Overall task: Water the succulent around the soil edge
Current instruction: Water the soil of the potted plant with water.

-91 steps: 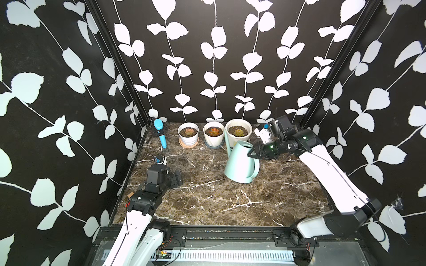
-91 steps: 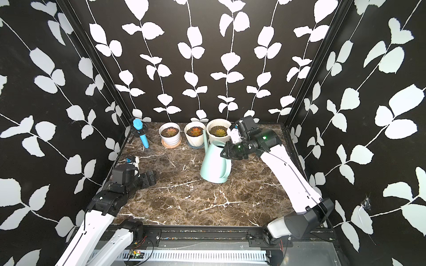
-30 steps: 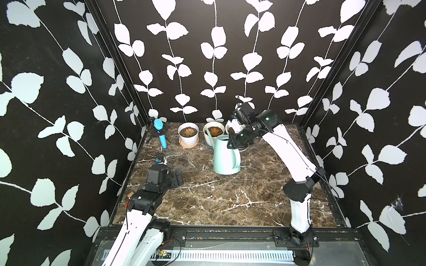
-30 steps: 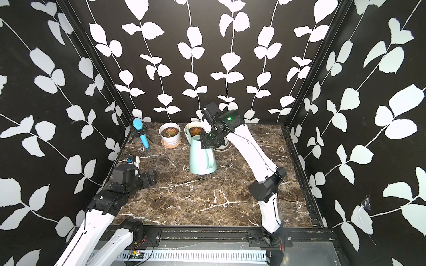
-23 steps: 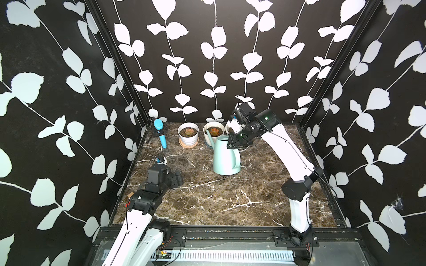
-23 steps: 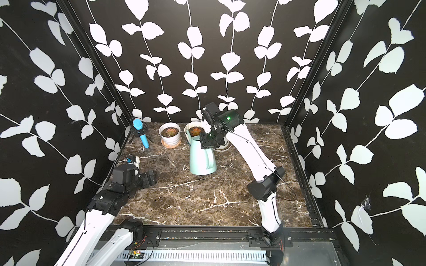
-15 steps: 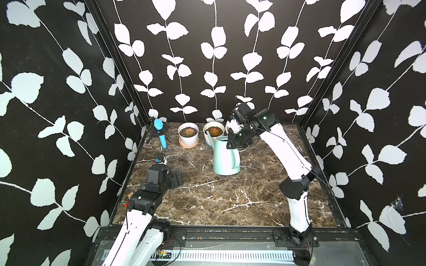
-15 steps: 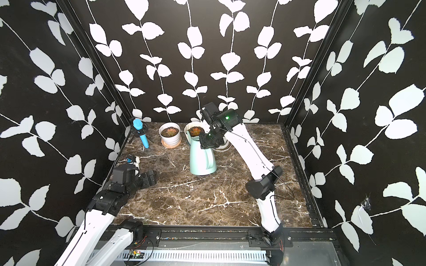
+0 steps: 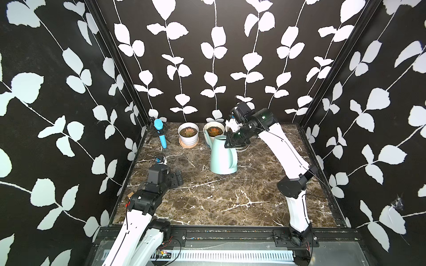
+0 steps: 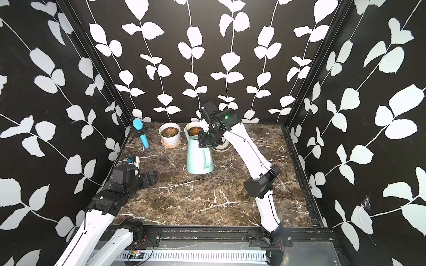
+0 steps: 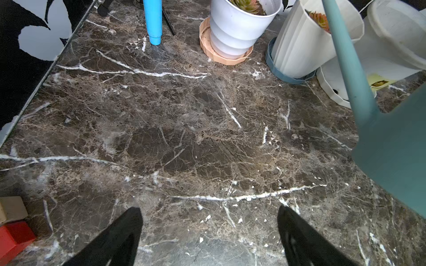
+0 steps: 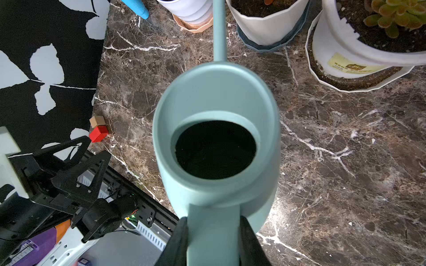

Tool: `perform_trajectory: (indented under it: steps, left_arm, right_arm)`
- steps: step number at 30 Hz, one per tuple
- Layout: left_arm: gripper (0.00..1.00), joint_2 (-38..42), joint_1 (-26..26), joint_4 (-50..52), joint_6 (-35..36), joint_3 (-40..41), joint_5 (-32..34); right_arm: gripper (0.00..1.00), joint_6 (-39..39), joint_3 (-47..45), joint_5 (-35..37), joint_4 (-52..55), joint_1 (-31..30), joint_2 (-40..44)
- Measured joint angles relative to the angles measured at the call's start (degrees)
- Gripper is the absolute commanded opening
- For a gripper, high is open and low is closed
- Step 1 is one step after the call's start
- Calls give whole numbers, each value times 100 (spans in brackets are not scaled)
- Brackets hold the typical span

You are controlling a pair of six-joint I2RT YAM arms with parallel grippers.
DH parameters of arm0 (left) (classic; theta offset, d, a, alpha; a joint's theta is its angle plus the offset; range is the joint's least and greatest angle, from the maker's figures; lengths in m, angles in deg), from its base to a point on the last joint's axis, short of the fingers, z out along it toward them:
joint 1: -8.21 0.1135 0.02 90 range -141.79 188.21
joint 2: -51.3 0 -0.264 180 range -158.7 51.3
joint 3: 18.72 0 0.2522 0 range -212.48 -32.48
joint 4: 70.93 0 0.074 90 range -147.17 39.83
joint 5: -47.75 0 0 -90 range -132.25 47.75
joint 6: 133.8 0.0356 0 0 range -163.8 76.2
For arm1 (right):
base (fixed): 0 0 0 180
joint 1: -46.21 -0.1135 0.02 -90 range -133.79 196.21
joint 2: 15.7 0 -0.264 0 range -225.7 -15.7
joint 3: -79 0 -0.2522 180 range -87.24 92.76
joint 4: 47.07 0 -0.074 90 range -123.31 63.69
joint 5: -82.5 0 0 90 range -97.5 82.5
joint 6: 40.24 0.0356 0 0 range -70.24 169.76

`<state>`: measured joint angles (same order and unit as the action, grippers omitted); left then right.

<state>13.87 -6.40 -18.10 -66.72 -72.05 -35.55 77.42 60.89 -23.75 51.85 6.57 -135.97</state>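
With right tool (image 12: 213, 232) clamped on pale teal plastic watering can (image 9: 222, 156), left tool (image 11: 207, 208) gaping empty, tip slowly, tracing spout (image 12: 219, 30) round soil edge of ribbed white pot (image 11: 297, 46).

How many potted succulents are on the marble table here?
3, along the back: a round white pot on a peach saucer, a ribbed cream pot on a blue saucer, a labelled white pot, largely hidden in both top views.
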Motion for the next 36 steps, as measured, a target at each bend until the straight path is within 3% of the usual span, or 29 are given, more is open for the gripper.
perform_trajectory:
  steps: [36]
  left_arm:
    - [93,17,0,0,0,0,0]
  right_arm:
    - [0,763,13,-739,-612,378,-153]
